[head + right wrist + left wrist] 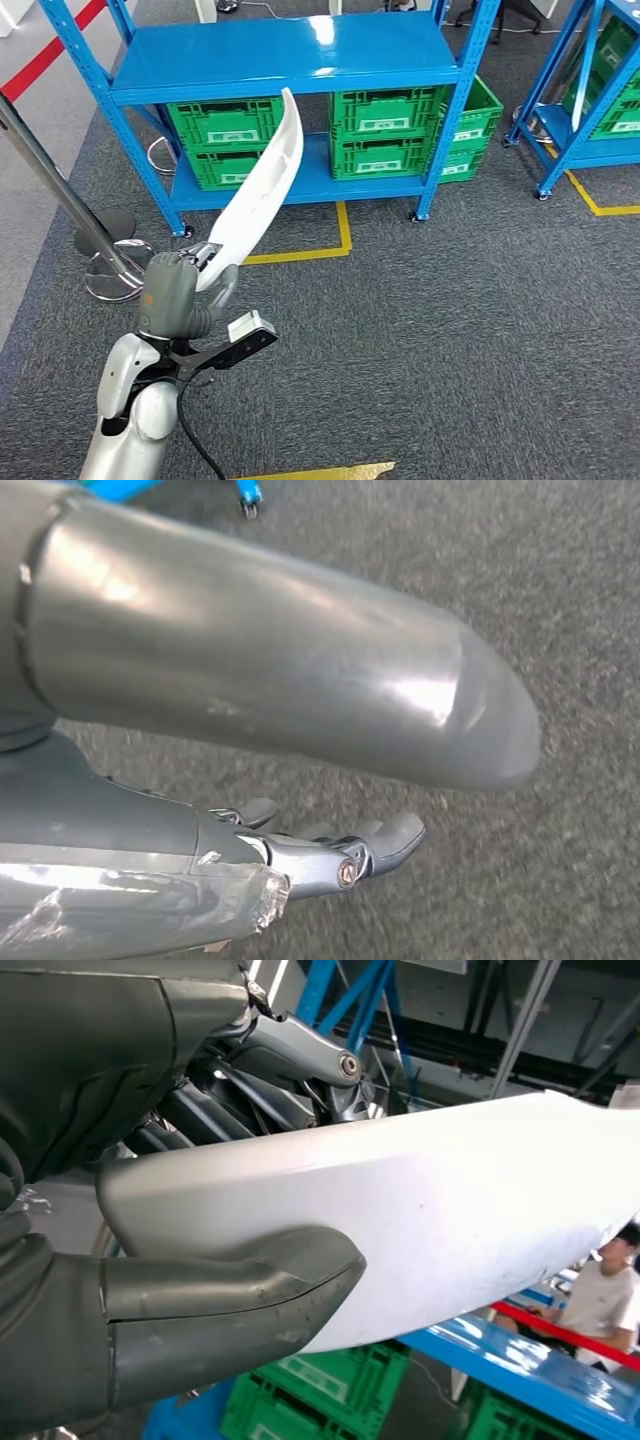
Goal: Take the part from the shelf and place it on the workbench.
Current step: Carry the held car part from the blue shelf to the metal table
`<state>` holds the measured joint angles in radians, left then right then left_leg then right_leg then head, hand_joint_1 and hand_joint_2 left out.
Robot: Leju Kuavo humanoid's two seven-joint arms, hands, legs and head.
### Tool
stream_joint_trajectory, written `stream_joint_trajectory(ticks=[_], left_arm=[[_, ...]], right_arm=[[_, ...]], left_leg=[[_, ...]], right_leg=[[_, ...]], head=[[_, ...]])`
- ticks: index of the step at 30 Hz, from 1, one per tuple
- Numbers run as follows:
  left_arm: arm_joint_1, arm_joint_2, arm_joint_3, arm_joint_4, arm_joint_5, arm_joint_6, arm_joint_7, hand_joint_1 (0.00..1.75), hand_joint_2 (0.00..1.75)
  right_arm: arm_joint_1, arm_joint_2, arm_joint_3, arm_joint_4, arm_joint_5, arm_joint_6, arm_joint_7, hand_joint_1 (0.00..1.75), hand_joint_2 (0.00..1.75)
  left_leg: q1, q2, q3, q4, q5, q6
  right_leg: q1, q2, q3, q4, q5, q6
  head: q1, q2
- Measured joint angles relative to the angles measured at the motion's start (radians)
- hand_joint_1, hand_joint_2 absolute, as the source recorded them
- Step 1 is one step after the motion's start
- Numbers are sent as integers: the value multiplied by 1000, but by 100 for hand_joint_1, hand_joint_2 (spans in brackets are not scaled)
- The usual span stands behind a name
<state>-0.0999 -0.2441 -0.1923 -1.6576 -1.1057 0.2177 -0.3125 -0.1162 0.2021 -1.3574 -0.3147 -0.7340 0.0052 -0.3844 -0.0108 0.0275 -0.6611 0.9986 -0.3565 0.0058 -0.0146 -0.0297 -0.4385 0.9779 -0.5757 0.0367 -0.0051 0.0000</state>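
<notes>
left robot hand (175, 290) grips the white part (260, 190) above grey carpet (423, 340), facing blue shelf (287, 60); right robot hand (249, 780) empty, fingers apart

A warehouse-like workshop: blue steel shelving (287, 60) holding green plastic crates (377, 125), floor tape (343, 235).

Head view looks down at the blue shelf (287, 60); wrist views sit close behind each hand.
</notes>
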Motion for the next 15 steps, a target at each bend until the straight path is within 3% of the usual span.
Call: stream_joint_trajectory(ticks=[2, 4, 6, 7, 8, 9, 10, 13, 14, 15], left_arm=[[1, 0, -2, 2, 3, -1, -4, 175, 175], [2, 2, -3, 3, 7, -2, -7, 175, 175], [3, 4, -3, 3, 10, -2, -8, 175, 175], [4, 4, -3, 4, 10, -2, -8, 175, 175], [6, 4, -3, 4, 11, -2, -8, 175, 175], [6, 5, -3, 5, 11, -2, -8, 175, 175], [7, 5, -3, 6, 11, -2, -8, 175, 175], [7, 5, -4, 6, 11, -2, -8, 175, 175], [6, 5, -4, 5, 11, -2, -8, 175, 175], [6, 5, -4, 5, 11, -1, -8, 175, 175]], right_arm=[[5, 2, 0, 0, 0, 1, 1, 0, 0], [10, 4, -1, -1, 0, 1, 2, 0, 0], [12, 4, -1, -2, 0, 1, 3, 0, 0], [12, 4, -1, -2, 0, 1, 4, 0, 0], [14, 4, -1, -2, 0, 1, 4, 0, 0], [15, 4, -1, -2, 0, 1, 4, 0, 0], [15, 4, -1, -2, 0, 1, 4, 0, 0], [13, 10, -1, -2, 0, 0, 4, 0, 0], [12, 13, -1, -3, 0, 0, 5, 0, 0], [12, 15, -1, -4, 0, 0, 5, 0, 0]], left_leg=[[4, 3, -5, 5, -2, -12], [9, -7, -22, 59, -67, -26], [12, -15, -55, 183, -161, -35], [13, -16, -67, 242, -186, -36], [13, -17, -66, 273, -190, -36], [13, -19, -49, 267, -176, -32], [13, -26, -13, 220, -150, -25], [11, -89, 103, 36, -99, 8], [9, -104, 117, 10, -99, 14], [8, -104, 120, 2, -98, 16]], right_leg=[[0, 8, -14, 1, 9, -17], [-2, 16, -26, 2, 28, -32], [-1, 27, -42, 4, 46, -38], [0, 34, -50, 6, 55, -39], [1, 42, -61, 8, 62, -38], [2, 50, -70, 11, 67, -38], [4, 59, -76, 13, 71, -37], [3, 85, -89, 17, 82, -30], [-2, 95, -95, 16, 87, -24], [-5, 104, -100, 15, 92, -16]], head=[[0, 0], [-3, 0], [-5, 0], [-6, 0], [-6, 0], [-6, 0], [-6, 0], [-1, 0], [-1, 0], [-1, 0]])
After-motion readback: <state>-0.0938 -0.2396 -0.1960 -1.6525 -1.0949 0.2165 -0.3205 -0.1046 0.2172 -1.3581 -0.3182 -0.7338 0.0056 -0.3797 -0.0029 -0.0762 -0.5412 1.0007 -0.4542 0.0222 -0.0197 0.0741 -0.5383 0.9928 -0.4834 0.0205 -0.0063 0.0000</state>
